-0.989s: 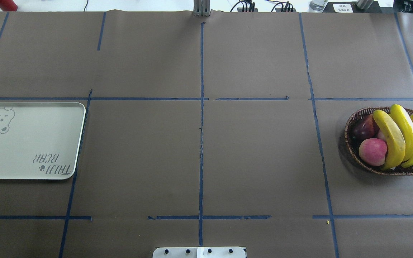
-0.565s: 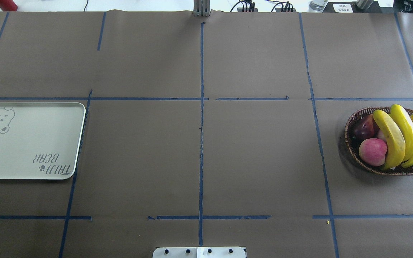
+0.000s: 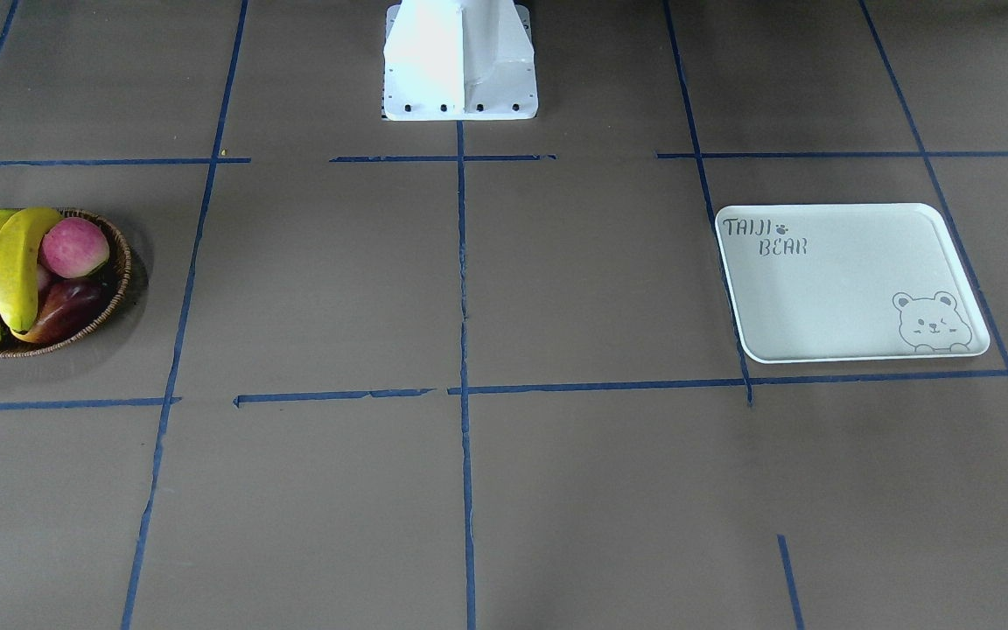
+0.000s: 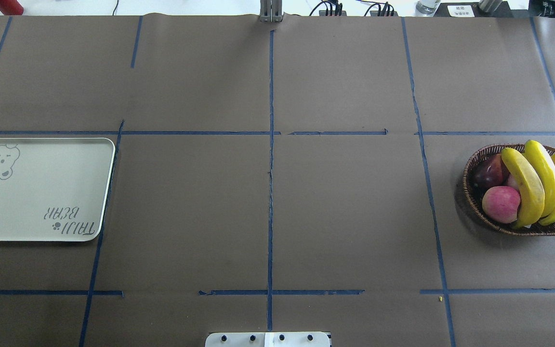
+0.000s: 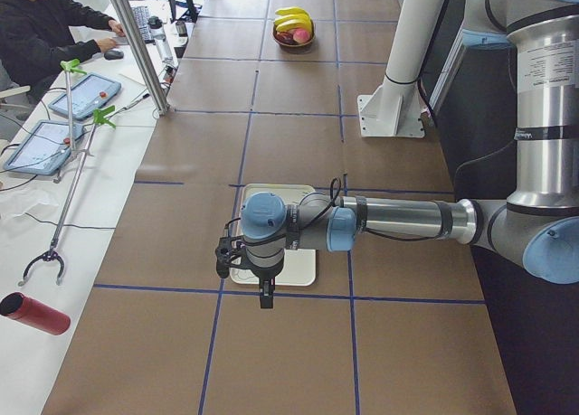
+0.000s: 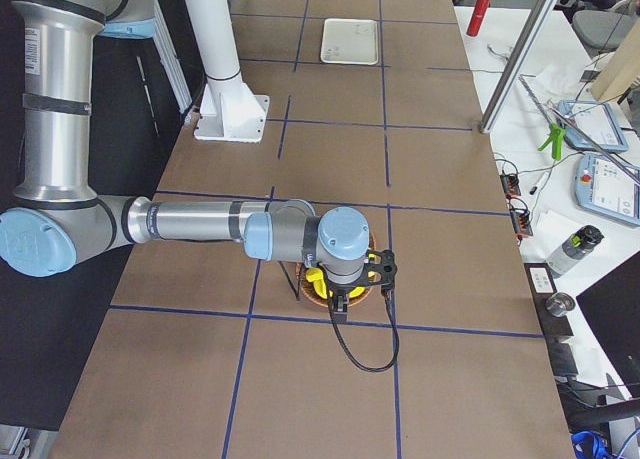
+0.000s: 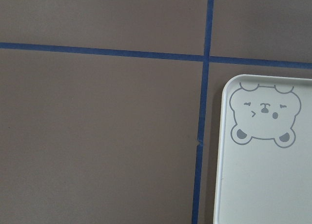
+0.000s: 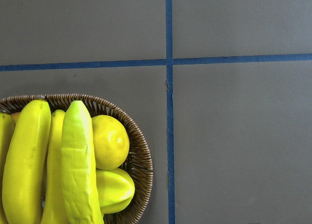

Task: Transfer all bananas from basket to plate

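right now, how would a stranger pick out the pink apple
Find the brown wicker basket at the robot's right end of the table. Inside, on the side of the bananas facing the table's middle, lies the pink apple: round, and paler than the dark red fruit beside it.

1. Big flat table [image 4: 345, 217], brown paper cover all over the top.
2. Blue tape lines [image 4: 270, 193] stuck on paper, cut it into squares; some bits torn w/ small gaps.
3. Plate [image 4: 41, 202] flat on paper at robot's L end, one side along a tape line.
4. Basket [image 4: 470, 195] on paper at robot's R end, well apart from plate.
5. White metal foot [image 3: 460, 101] w/ dark bolt dots at robot's edge, mid table, on centre tape line.
6. Tiny yellow speck [image 4: 440, 299] just beside a tape line, on basket's side.
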Action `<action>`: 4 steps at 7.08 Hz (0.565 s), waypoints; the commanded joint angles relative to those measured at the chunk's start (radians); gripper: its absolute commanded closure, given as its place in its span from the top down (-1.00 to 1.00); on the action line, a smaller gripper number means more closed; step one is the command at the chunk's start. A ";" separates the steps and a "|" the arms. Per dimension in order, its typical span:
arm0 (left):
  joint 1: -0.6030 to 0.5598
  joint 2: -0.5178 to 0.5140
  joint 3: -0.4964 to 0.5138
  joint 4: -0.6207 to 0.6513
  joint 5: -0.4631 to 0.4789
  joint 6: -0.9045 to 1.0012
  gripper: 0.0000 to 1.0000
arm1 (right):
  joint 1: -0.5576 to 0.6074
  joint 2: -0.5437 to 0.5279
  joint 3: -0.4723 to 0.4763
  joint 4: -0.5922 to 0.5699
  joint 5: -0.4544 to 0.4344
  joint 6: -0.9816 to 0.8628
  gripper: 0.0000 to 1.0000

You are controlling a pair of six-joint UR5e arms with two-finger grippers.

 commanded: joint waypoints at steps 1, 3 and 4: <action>0.000 -0.001 -0.001 0.000 0.000 0.002 1.00 | -0.047 0.068 0.008 -0.014 -0.020 -0.003 1.00; 0.000 0.001 -0.001 -0.002 0.002 0.002 1.00 | -0.080 0.028 0.046 0.010 0.019 0.006 0.99; 0.000 0.001 0.001 -0.002 0.000 0.002 1.00 | -0.087 -0.035 0.068 0.075 0.030 0.033 0.98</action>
